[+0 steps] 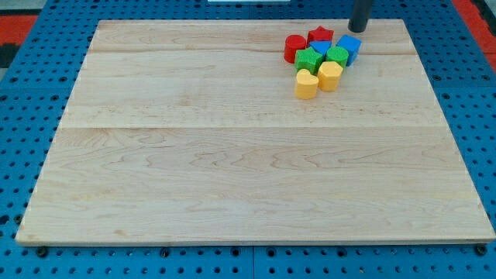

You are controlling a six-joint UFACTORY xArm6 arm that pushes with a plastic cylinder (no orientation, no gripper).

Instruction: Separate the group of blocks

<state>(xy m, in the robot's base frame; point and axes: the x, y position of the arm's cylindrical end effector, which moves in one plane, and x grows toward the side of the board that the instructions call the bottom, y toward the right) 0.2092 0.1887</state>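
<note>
A tight cluster of blocks sits near the view's top right of the wooden board. It holds a red cylinder, a red star, a blue block, a second blue block partly hidden, a green block, a second green block, a yellow heart-shaped block and a yellow block. The blocks touch one another. My tip is at the view's top, just above and right of the blue block, close to it.
The board lies on a blue pegboard surface. A red area shows at the view's top right corner, and another at the top left.
</note>
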